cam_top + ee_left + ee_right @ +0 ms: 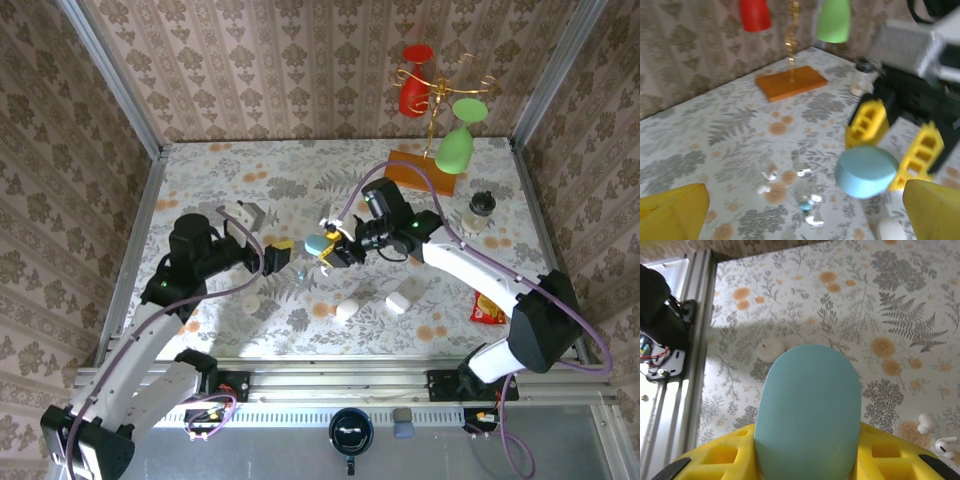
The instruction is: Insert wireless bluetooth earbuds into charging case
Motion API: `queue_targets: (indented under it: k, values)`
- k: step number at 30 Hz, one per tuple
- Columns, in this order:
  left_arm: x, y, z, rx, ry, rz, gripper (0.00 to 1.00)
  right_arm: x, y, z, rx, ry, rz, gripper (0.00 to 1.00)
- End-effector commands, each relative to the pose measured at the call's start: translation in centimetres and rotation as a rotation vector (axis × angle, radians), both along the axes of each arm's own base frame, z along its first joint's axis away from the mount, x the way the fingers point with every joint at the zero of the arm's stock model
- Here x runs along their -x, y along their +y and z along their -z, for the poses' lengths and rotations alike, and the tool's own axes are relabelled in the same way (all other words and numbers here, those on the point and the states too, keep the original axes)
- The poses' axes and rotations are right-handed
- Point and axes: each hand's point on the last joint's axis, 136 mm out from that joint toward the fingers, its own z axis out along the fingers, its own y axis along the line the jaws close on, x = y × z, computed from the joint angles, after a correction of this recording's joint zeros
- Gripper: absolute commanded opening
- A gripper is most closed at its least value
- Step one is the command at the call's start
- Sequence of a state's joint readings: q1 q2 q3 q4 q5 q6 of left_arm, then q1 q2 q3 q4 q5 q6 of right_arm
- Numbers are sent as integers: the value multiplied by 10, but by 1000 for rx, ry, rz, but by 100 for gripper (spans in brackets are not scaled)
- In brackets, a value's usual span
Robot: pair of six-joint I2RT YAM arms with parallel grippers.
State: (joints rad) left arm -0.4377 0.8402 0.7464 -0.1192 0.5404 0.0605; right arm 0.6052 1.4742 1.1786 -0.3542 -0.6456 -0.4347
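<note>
The right gripper [327, 250] is clamping a pale blue case [810, 410] between its yellow fingers. The left gripper [283, 255] is gaping wide, and the earbuds [805, 173] are lying loose on the floral table [250, 180] in front of it.

Top view: bright, even light from overhead; the pattern of the worktop [300, 180] is crisp from edge to edge.
Shadows: soft grey patches lie on the worktop under the right end effector [330, 250]. In its wrist view a broad dim band crosses beyond the blue case [810, 410].
Glare: the metal rail [697, 315], left of that end effector, washes out to near white lower down.
Left wrist view: smeared all over. The left end effector [805, 200] has yellow fingers [675, 210] that are soft blobs, and the earbuds [769, 175] between them are only glossy flecks.
Close focus: the blue case sits slightly soft, while the worktop behind it is sharp.
</note>
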Motion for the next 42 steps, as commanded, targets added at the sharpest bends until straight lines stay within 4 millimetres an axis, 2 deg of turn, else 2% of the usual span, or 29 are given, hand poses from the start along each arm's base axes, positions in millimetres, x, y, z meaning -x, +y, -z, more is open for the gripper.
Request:
queue_targets:
  k: [1,3,8,14,18,30,42]
  values:
    - [21,-22,-15,13,-61,205,100,21,-7,-31,-33,30,-74,19]
    - [33,-35,-17,23,-67,298,100,25,-9,-46,-48,18,-93,18]
    - [38,-47,-18,81,-66,383,97,42,-8,-74,-108,23,-160,15]
    - [49,-53,-30,195,-102,465,91,50,0,-95,-193,29,-217,13]
    - [56,-54,-32,212,-103,504,89,48,3,-102,-215,19,-225,13]
    - [54,-61,-28,263,4,544,65,44,6,-101,-200,1,-225,13]
    - [57,-62,-33,290,10,566,56,39,3,-85,-128,4,-208,12]
